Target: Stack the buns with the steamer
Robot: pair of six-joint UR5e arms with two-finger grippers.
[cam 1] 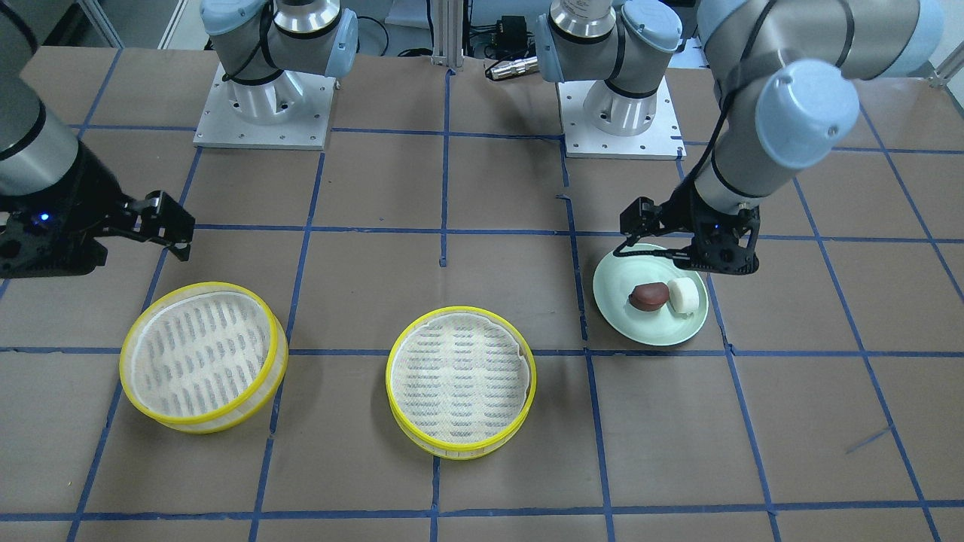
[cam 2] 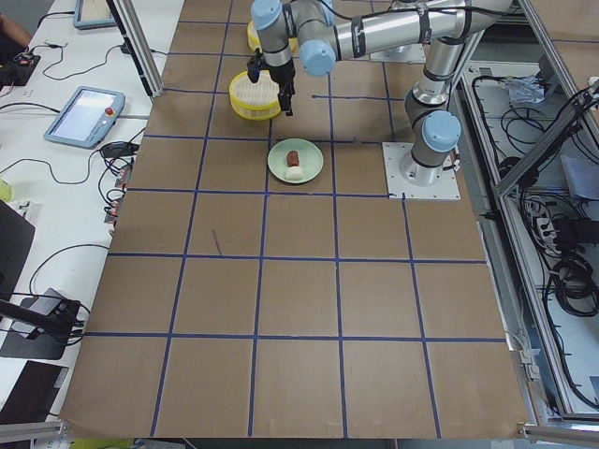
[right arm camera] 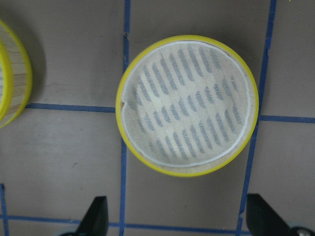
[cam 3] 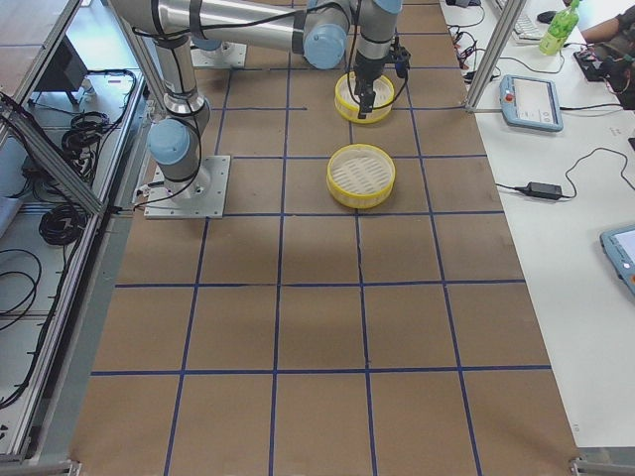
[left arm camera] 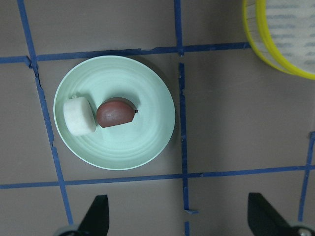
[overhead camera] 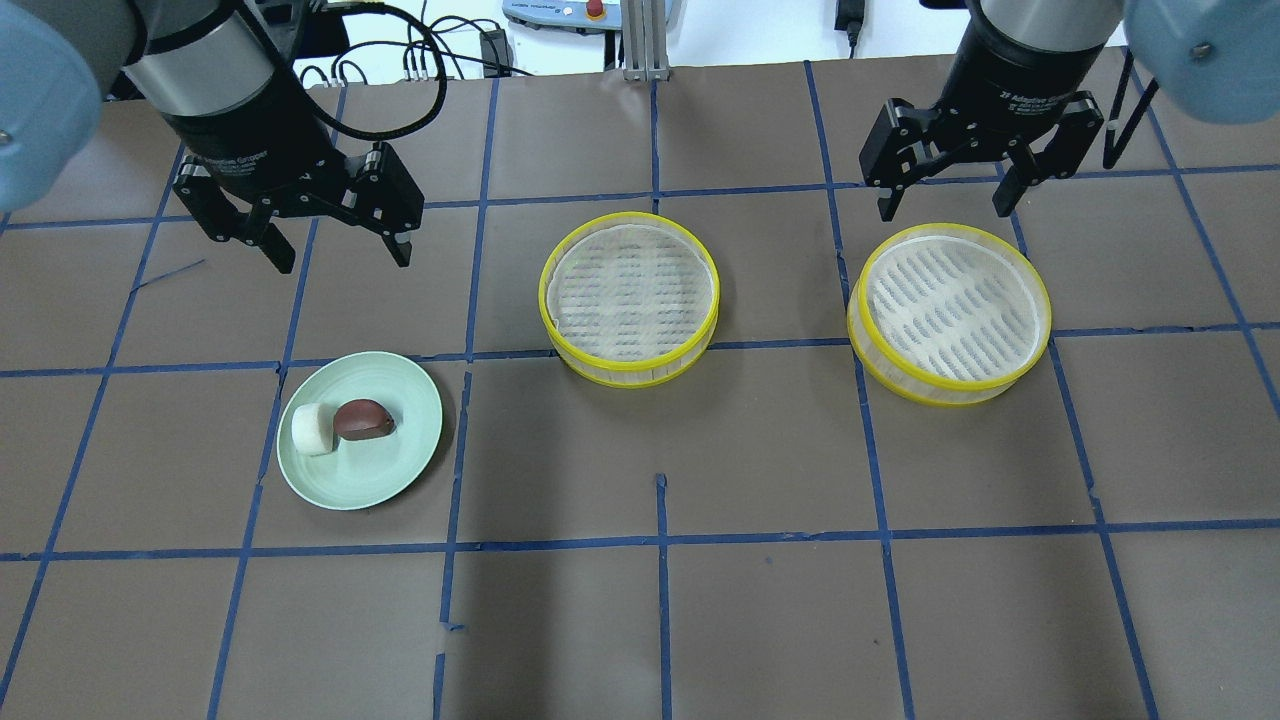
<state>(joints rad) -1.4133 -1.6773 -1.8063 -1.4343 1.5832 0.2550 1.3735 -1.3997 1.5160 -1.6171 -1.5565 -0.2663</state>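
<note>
The white bun (overhead camera: 312, 430) and the reddish-brown bun (overhead camera: 362, 420) lie side by side, touching, on a pale green plate (overhead camera: 400, 465). They also show in the left wrist view: the white bun (left arm camera: 78, 116) and the brown bun (left arm camera: 115, 113). My left gripper (overhead camera: 342, 262) hangs open and empty above the table, just beyond the plate. Two empty yellow-rimmed steamer trays stand apart, one at the middle (overhead camera: 630, 298) and one on the right (overhead camera: 948, 312). My right gripper (overhead camera: 943, 208) is open and empty above the right tray's far edge (right arm camera: 187, 104).
The brown table carries a grid of blue tape lines. The two arm bases (cam 1: 263, 98) (cam 1: 621, 105) are bolted at the robot's side of the table. A side bench with tablets (cam 2: 84, 114) and cables runs along the far edge.
</note>
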